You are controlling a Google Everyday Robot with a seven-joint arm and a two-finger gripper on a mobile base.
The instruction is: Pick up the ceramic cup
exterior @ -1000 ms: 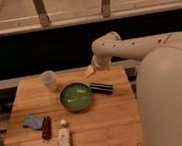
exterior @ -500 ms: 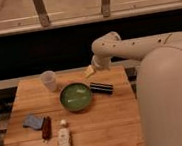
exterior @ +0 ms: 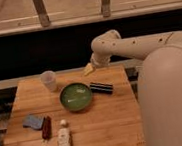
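The ceramic cup is a small whitish handleless cup. It stands upright near the back left of the wooden table. The wide green bowl sits just right of it and a little nearer. My gripper hangs at the end of the white arm, above the table's back edge. It is to the right of the cup and behind the bowl, apart from both.
A dark cylinder lies right of the bowl. A blue sponge, a dark red bar and a white bottle lie at the front left. My white body fills the right side. A railing runs behind the table.
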